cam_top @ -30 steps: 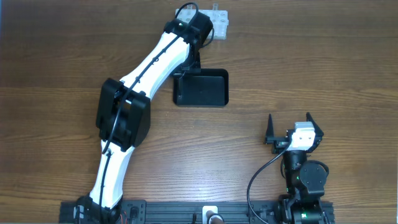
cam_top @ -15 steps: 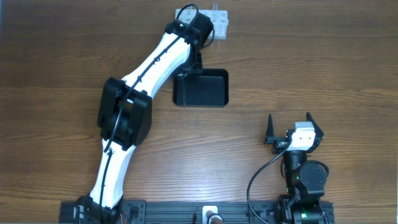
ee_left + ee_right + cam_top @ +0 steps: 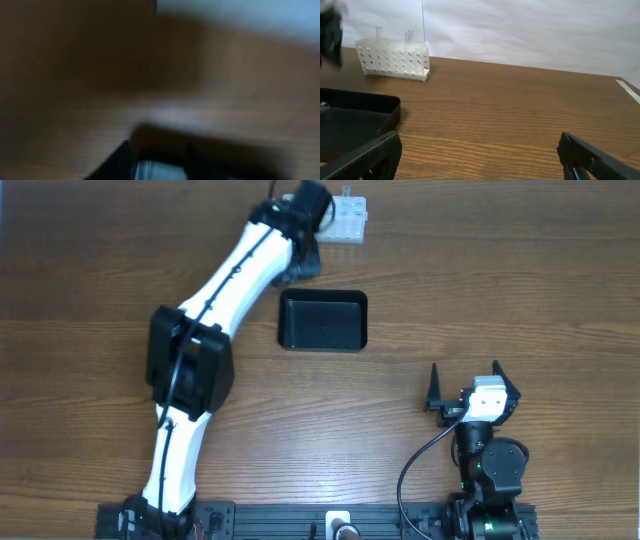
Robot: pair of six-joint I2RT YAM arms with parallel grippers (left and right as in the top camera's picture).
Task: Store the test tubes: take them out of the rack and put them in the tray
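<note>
The clear test tube rack (image 3: pixel 347 220) stands at the table's far edge; in the right wrist view the rack (image 3: pixel 393 60) holds a few upright tubes (image 3: pixel 409 36). The black tray (image 3: pixel 323 320) lies just in front of it. My left gripper (image 3: pixel 300 268) hangs near the rack's left end, between rack and tray. The left wrist view is blurred: the gripper (image 3: pixel 160 167) shows dark over brown wood, with something pale in it that I cannot make out. My right gripper (image 3: pixel 467 385) rests near its base, open and holding nothing (image 3: pixel 480 165).
The bare wooden table (image 3: pixel 520 290) stretches wide to the right of the tray and between the tray and the right arm. A white wall (image 3: pixel 530 30) rises behind the table's far edge.
The left arm has swung from over the tray's far-left corner back toward the rack's left end. The right arm has stayed still.
</note>
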